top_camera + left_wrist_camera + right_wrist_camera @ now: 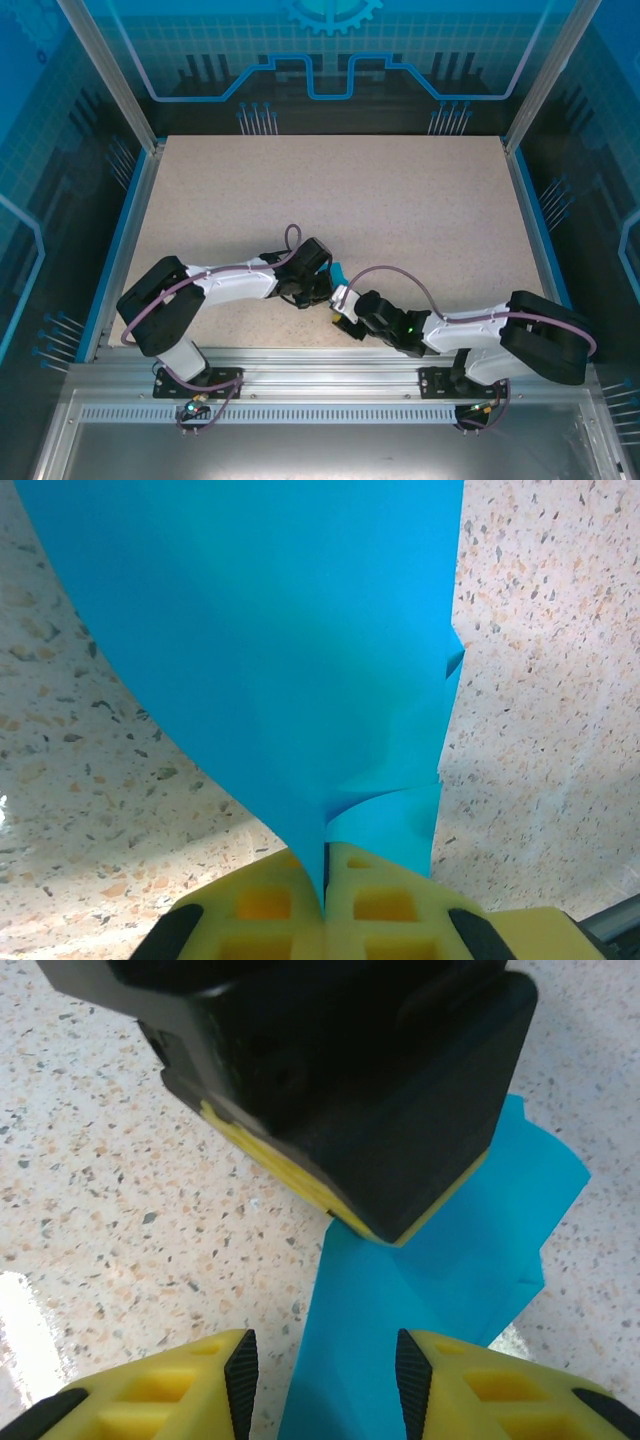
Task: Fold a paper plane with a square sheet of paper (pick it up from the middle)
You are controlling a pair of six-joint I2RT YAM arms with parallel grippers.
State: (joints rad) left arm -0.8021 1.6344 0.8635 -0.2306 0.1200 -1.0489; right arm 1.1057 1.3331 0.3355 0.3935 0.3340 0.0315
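The teal-blue sheet of paper (270,630) is folded into layers and rises from the yellow fingertips of my left gripper (325,880), which is shut on its lower edge. From above, a small corner of the sheet (337,272) shows beside my left gripper (325,285), near the table's front middle. My right gripper (325,1380) is open right below the left one. The paper (450,1260) runs down between its ribbed black pads (240,1375) without being pinched. From the top camera, the right gripper (345,310) sits just in front of the left one.
The speckled tabletop (400,200) stretches behind both arms. Aluminium posts and blue-lit panels (320,60) enclose the table. The left gripper's black and yellow body (340,1070) hangs close over the right gripper's fingers.
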